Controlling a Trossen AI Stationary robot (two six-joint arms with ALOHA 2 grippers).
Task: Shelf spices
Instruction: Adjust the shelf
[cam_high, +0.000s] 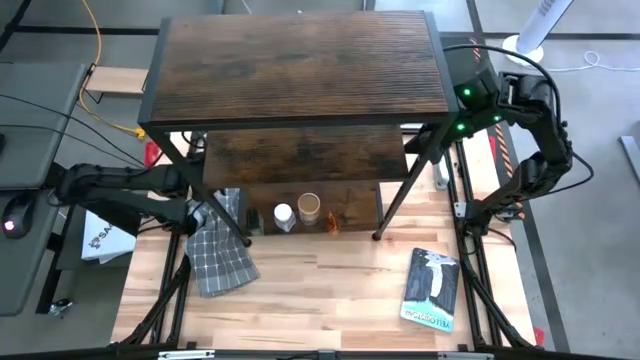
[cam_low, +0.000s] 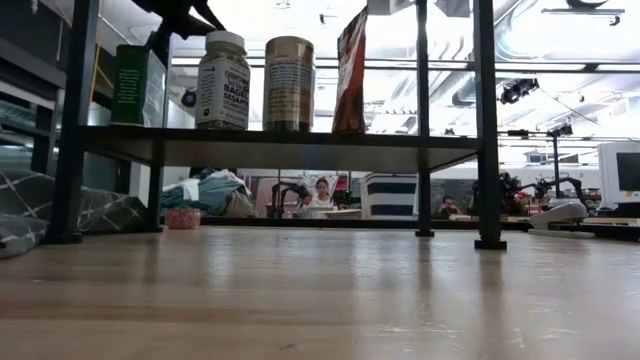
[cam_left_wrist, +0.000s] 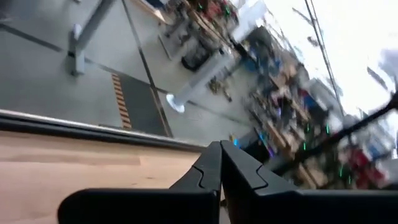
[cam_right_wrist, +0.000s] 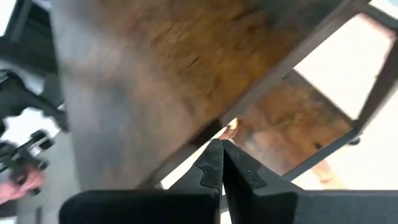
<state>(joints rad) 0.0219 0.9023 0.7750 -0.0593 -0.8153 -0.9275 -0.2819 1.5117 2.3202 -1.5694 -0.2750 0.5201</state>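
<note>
**Both hands shut and empty, spices on the bottom shelf**

You had the left hand (cam_left_wrist: 221, 163) closed tight, its two fingers pressed together with nothing between them. It was held high at the left end of the shelf (cam_high: 300, 65), above the level of the grey checked cloth (cam_high: 220, 255) that lay on the desk (cam_high: 330, 290). The spices stood just to that hand's right, in a row along the lowest board: a dark green box (cam_low: 137, 85), a white-capped jar (cam_low: 223, 80), a tan round canister (cam_low: 289, 83) and a slim reddish-brown packet (cam_low: 349, 75). From above you could pick out the white cap (cam_high: 283, 214) and the canister's tan top (cam_high: 309, 206) near the board's front edge, with a small orange-brown thing (cam_high: 331, 222) next to them.

Your right hand (cam_right_wrist: 221, 162) was closed too, fingers touching, holding nothing. That arm was folded up off the right end of the shelf, and the hand faced the dark wood-grain boards and black frame at a slant. The spices lay well off to that hand's left.

A blue-and-white book (cam_high: 432, 288) lay flat on the desk, in front of the right hand and apart from the shelf's legs.
</note>
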